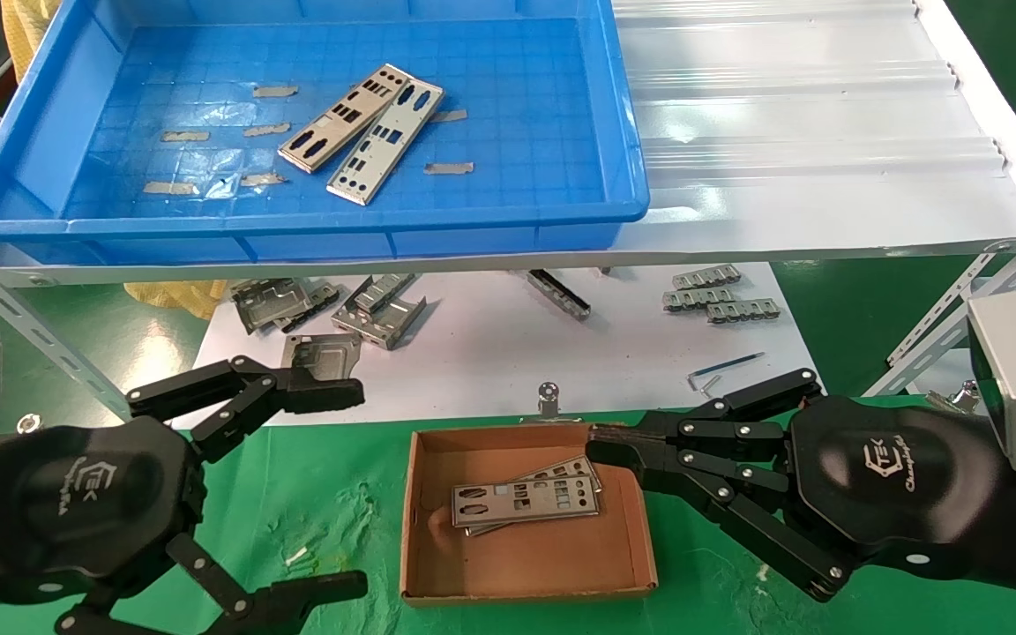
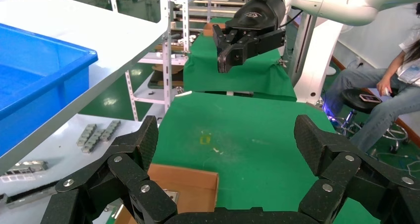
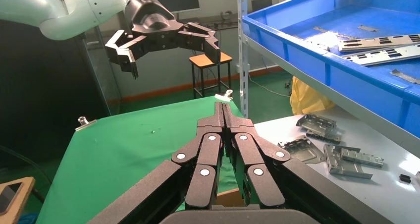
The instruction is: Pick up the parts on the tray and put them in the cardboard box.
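Now two parts in the box, two on the tray.
In the head view our right hand (image 1: 601, 450), fingers closed and empty, hangs at the cardboard box (image 1: 526, 586) rim; our left hand (image 1: 345, 485) gapes open beside it. The remaining parts (image 1: 362, 132) lie ahead on the tray (image 1: 627, 115), long axes slanting away, nearer our left hand. Both wrist views confirm those finger states.

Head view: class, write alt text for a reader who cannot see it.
Two parts lie in the cardboard box on green cloth, with the shut right gripper at its far right corner. Two more parts remain in the blue tray above; the open left gripper hovers left.
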